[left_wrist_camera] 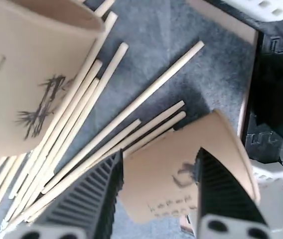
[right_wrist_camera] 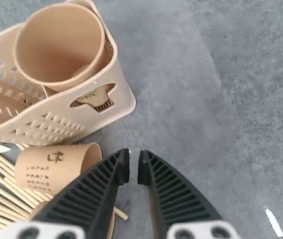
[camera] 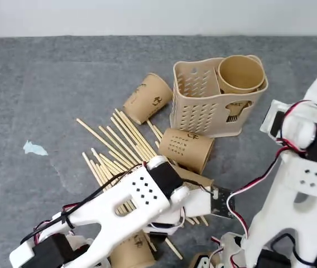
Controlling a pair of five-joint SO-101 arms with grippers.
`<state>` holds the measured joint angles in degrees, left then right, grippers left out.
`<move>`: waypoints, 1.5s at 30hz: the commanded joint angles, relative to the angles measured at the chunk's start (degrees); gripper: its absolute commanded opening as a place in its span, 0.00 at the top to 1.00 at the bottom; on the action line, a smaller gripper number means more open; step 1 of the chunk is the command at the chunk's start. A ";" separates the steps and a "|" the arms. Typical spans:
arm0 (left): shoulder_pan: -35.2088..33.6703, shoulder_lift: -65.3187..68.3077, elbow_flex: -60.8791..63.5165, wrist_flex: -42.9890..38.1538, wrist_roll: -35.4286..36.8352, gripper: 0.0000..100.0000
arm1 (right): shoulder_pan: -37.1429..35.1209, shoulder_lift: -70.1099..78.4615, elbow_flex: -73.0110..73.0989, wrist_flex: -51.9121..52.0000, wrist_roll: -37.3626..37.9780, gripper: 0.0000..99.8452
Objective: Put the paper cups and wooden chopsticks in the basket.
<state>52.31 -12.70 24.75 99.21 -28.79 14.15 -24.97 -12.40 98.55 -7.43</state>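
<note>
The beige perforated basket (camera: 203, 103) (right_wrist_camera: 57, 119) stands upright at the back right with one paper cup (camera: 240, 72) (right_wrist_camera: 59, 45) upright inside it. Two more cups lie on their sides, one to the basket's left (camera: 147, 97) and one in front of it (camera: 186, 149) (right_wrist_camera: 52, 169). Wooden chopsticks (camera: 119, 145) (left_wrist_camera: 106, 124) are strewn between them. My left gripper (left_wrist_camera: 160, 159) is low over the chopsticks, part open, with a creased paper cup (left_wrist_camera: 181, 184) (camera: 196, 178) between its fingers. My right gripper (right_wrist_camera: 133, 167) hangs shut and empty above the mat, just to the right of the basket.
Another cup (camera: 130, 251) lies under the left arm at the front edge. A pale paper scrap (camera: 34, 148) lies on the grey mat at the left. The right arm's white body (camera: 303, 184) stands at the front right. The mat is bare left and behind.
</note>
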 commanded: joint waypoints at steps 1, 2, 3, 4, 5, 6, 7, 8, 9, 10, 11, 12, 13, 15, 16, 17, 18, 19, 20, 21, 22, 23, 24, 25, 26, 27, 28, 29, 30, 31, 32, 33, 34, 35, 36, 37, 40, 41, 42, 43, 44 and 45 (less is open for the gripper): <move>3.34 0.00 -2.59 1.41 0.62 0.77 | 0.40 -0.92 1.85 -3.47 0.35 0.95; 4.31 0.00 -2.59 1.41 0.70 0.77 | 0.22 -0.92 2.64 -4.09 0.35 0.95; 5.36 0.00 -2.51 1.41 1.05 0.77 | 0.22 -0.92 3.43 -4.79 0.35 0.95; 6.15 0.18 -2.33 1.41 1.23 0.77 | 0.13 -0.92 4.04 -5.41 0.35 0.95; 6.95 0.26 -2.07 1.41 1.32 0.77 | 0.13 -0.92 4.48 -5.93 0.35 0.95; 7.56 0.26 -1.36 1.41 1.32 0.77 | 0.13 -1.01 4.92 -6.46 0.35 0.95; 8.18 0.26 -0.22 1.41 1.32 0.77 | 0.13 -1.01 5.19 -6.90 0.35 0.95; 8.88 0.35 1.10 1.41 1.23 0.77 | 0.13 -1.01 5.27 -6.90 0.35 0.95; 9.67 0.35 2.77 1.41 1.23 0.77 | 0.04 -0.92 5.27 -6.90 0.35 0.95; 10.64 0.35 4.44 1.41 1.23 0.77 | 0.04 -0.92 5.27 -6.90 0.35 0.95; 11.69 0.35 6.11 1.41 1.23 0.77 | 0.04 -0.92 5.27 -6.90 0.35 0.95; 12.75 0.35 7.52 1.41 1.23 0.77 | 0.04 -0.92 5.27 -6.90 0.35 0.95; 13.71 0.35 8.75 1.41 1.23 0.77 | 0.04 -0.92 5.27 -6.90 0.35 0.95; 15.03 0.35 10.33 1.41 1.23 0.77 | -0.57 -0.92 5.27 -6.90 0.18 0.95; 15.47 0.26 10.59 1.32 1.32 0.77 | -1.27 -1.01 5.27 -6.81 0.18 0.95; 15.56 0.26 10.68 1.32 1.32 0.77 | -1.89 -1.01 5.27 -6.73 0.18 0.95; 15.56 0.26 10.68 1.32 1.32 0.77 | -2.24 -0.92 5.27 -6.64 0.09 0.95; 15.56 0.26 10.59 1.32 1.32 0.77 | -2.86 -0.92 5.27 -6.55 0.00 0.95; 15.56 0.26 10.51 1.32 1.32 0.77 | -3.21 -0.92 5.27 -6.55 0.00 0.95; 15.56 0.26 10.51 1.32 1.32 0.77 | -3.38 -0.92 5.27 -6.55 0.00 0.95; 15.65 0.26 10.51 1.32 1.32 0.77 | -3.38 -0.92 5.27 -6.73 0.00 0.95; 15.65 0.09 10.51 1.32 1.32 0.77 | -3.38 -0.92 5.27 -6.81 0.00 0.95; 15.65 0.09 10.51 1.32 1.32 0.77 | -3.38 -0.92 5.27 -6.81 0.00 0.95; 15.65 0.00 10.51 1.32 1.32 0.77 | -3.38 -0.92 5.27 -6.81 0.00 0.95; 15.65 -0.09 10.42 1.32 1.23 0.77 | -3.38 -0.92 5.27 -6.81 0.00 0.95; 15.65 -0.09 10.33 1.32 1.14 0.77 | -3.38 -0.92 5.27 -6.81 0.00 0.95; 15.65 -0.09 10.15 1.32 1.14 0.77 | -3.38 -0.92 5.27 -6.90 0.00 0.95; 15.65 0.00 9.54 1.32 1.14 0.77 | -3.30 -0.92 5.27 -6.99 0.00 0.95; 15.65 0.18 8.48 1.23 1.32 0.77 | -3.21 -0.92 5.27 -7.60 0.00 0.95; 15.56 0.18 7.43 1.23 1.49 0.77 | -3.03 -0.92 5.27 -8.22 0.00 0.95; 15.56 0.09 6.64 1.23 2.20 0.77 | -3.03 -0.92 5.27 -8.92 0.00 0.95; 15.56 0.09 6.02 1.23 2.99 0.77 | -2.95 -0.92 5.27 -9.36 0.00 0.95; 15.65 0.18 5.93 1.23 3.25 0.77 | -2.95 -0.92 5.27 -9.36 0.00 0.95; 15.65 0.26 6.11 1.23 3.25 0.77 | -2.95 -0.92 5.27 -9.27 0.00 0.95; 15.65 0.26 6.46 1.23 3.25 0.77 | -3.03 -0.92 5.27 -9.10 0.00 0.95; 15.65 0.26 7.25 1.23 3.16 0.77 | -3.12 -0.92 5.27 -9.01 0.00 0.95; 15.65 0.35 10.42 1.23 2.99 0.77 | -3.21 -0.92 5.27 -8.92 0.00 0.95; 15.65 0.35 11.12 1.14 2.64 0.77 | -3.21 -0.92 5.27 -8.92 0.00 0.95; 15.47 0.35 11.30 1.05 1.58 0.77 | -3.21 -0.92 5.27 -8.92 0.00 0.95; 15.38 0.35 11.38 1.14 0.88 0.77 | -3.30 -0.92 5.27 -8.92 0.00 0.95; 15.38 0.35 11.56 1.14 0.70 0.77 | -3.30 -0.92 5.27 -8.92 0.00 0.95; 15.38 0.35 11.65 1.14 0.70 0.77 | -3.38 -0.92 5.27 -8.92 -0.09 0.95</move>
<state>64.00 -13.14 32.75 98.86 -25.71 10.90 -25.05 -6.59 90.64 -7.43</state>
